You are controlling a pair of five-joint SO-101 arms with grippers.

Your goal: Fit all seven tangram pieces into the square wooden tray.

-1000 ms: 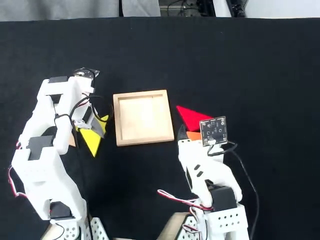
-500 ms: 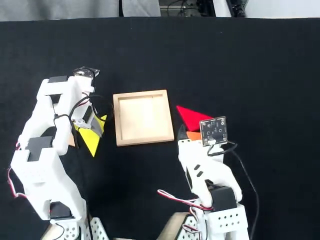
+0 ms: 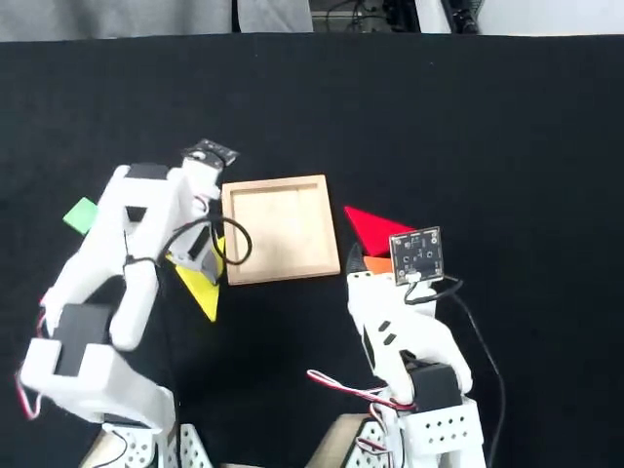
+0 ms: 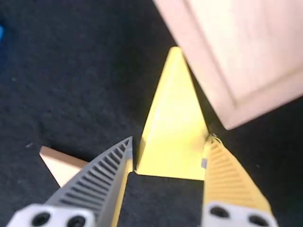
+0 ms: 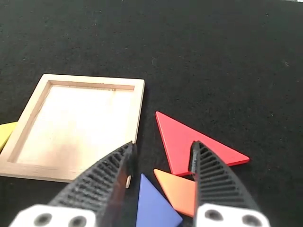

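Left gripper (image 4: pixel 170 140) pinches yellow triangle (image 4: pixel 173 118) across its wide end, just beside wooden tray (image 4: pixel 203 71). Thin, stiff, light, likely slick: hold by edges. Right gripper (image 5: pixel 162 144) jaws spread.

Your left arm (image 3: pixel 117 263) and right arm (image 3: pixel 405 336) are white and blocky, with black servos and thin red-and-white cables (image 3: pixel 341 385). Your left pincer (image 4: pixel 170 140) has one grey ribbed finger (image 4: pixel 102 175), one yellow; your right pincer (image 5: pixel 162 144), two black.

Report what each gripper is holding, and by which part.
The left gripper clamps the yellow triangle across its wide end, one finger against each side. The right gripper is open and holds nothing.
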